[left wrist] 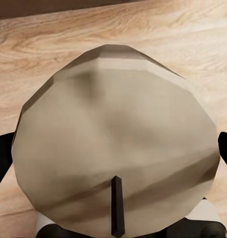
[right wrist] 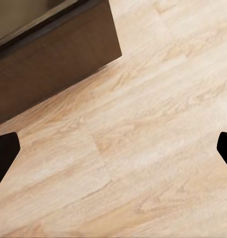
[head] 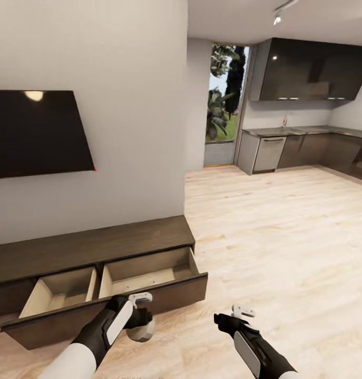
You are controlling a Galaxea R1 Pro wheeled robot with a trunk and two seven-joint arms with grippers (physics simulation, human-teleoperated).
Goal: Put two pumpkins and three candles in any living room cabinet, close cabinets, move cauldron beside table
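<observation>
A pale grey-white candle (head: 141, 330) hangs just above the floor, in front of the cabinet's pulled-out drawer, with my left gripper (head: 138, 317) shut on it. In the left wrist view the candle's round top (left wrist: 113, 134) with its dark wick sits between the black fingers (left wrist: 1, 159). The low dark-brown cabinet (head: 91, 247) stands against the wall, and its open drawer (head: 144, 273) shows two beige compartments, the right one with two pale candles in it. My right gripper (head: 237, 317) is open over the wood floor, to the right of the drawer's corner (right wrist: 54, 59). The pumpkins are out of view.
A black TV (head: 38, 131) hangs on the wall above the cabinet. Dark grey kitchen cabinets (head: 307, 68) and a counter line the back right, beside a glass door (head: 225, 105). Open wood floor (head: 286, 237) spreads to the right.
</observation>
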